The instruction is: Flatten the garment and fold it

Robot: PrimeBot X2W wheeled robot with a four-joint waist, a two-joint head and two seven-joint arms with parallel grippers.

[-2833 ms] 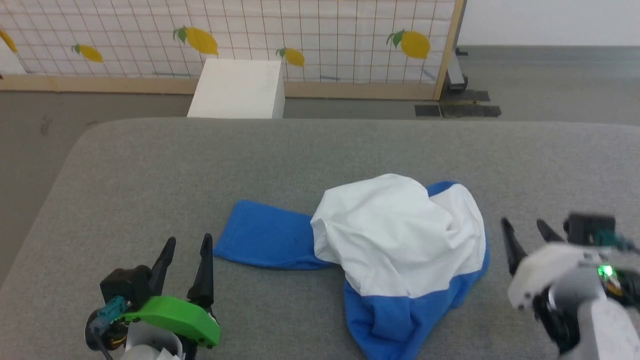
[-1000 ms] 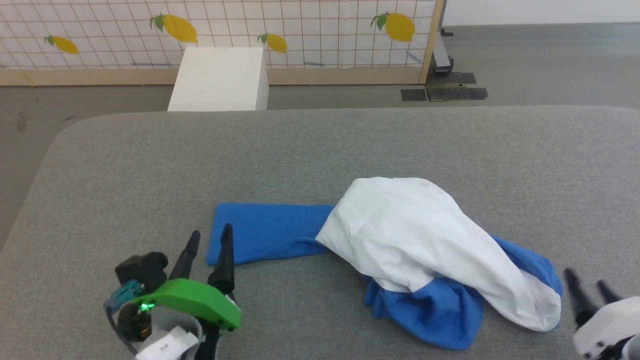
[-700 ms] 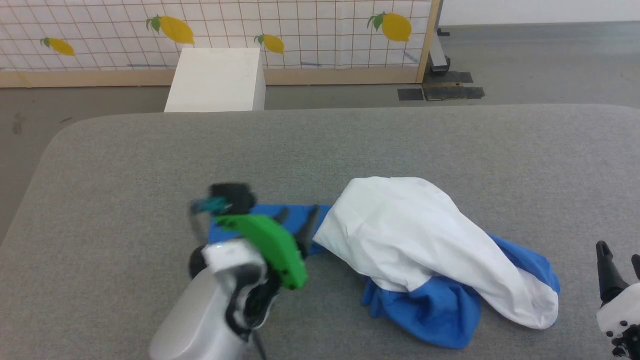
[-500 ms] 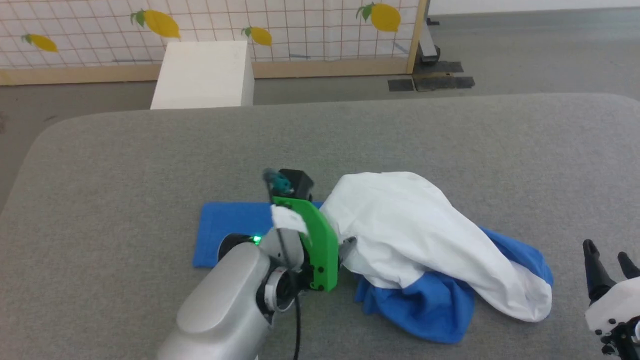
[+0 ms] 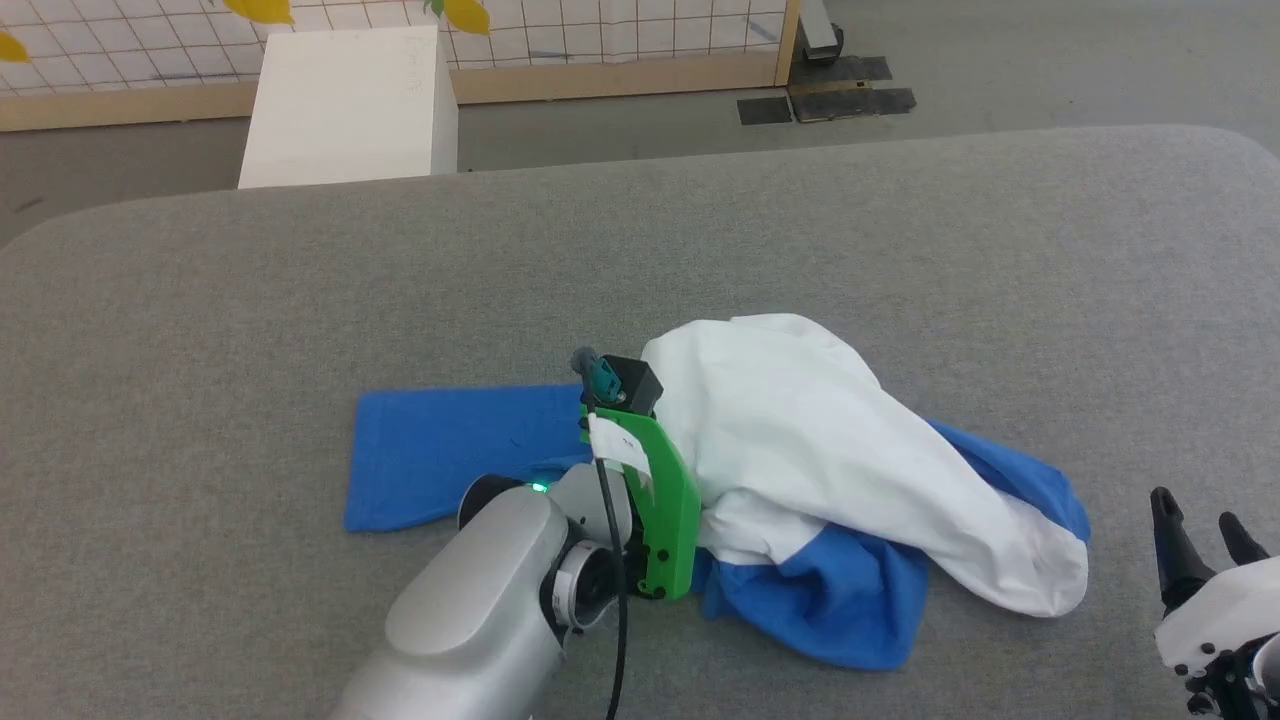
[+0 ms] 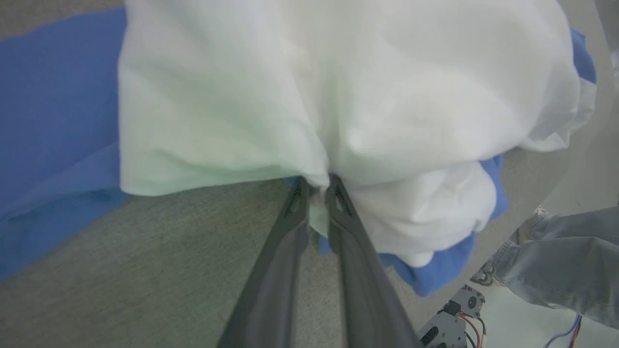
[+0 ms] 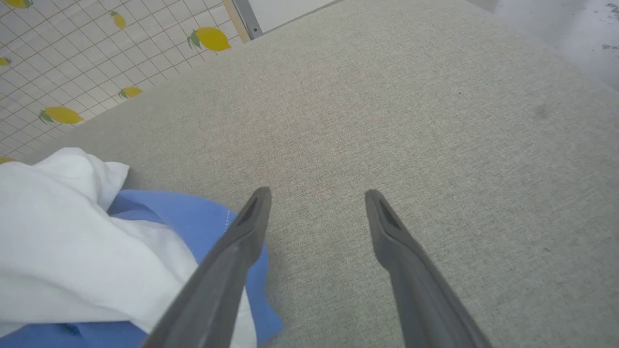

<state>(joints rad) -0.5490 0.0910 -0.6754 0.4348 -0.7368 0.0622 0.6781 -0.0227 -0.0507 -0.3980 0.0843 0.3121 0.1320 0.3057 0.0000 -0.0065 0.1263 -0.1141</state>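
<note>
Writing: a white tag [image 5: 622,447] on the left wrist bore marks too small to read. Faint marks on the box [image 5: 345,100] were also unreadable.
Left claw [image 6: 316,182]: its fingers [image 6: 295,212] were pressed almost together, pinching a fold of the shirt's white cloth between the tips.
Shirt [image 5: 800,430]: it lay bunched on the grey counter [image 5: 300,300]. The white body was heaped just beyond and over the left claw's tips, which were buried in the cloth in the head view.
Sleeve [image 5: 450,450]: this blue part lay flat on the counter to the left of the left claw, just beside its wrist.
Blue folds [image 5: 810,600]: these were crumpled under the white heap, to the right of the left claw.
Right claw [image 7: 316,193]: its fingers were spread wide with nothing between them, low over bare counter.
Shirt from the right claw: it lay to this claw's left. The blue edge was near the left finger, and the head view showed a gap between them.
Behind: the box and a lemon-print screen [image 7: 63,115] stood past the counter's far edge.
Person: a leg in jeans [image 6: 556,261] stood beyond the shirt in the left wrist view.
</note>
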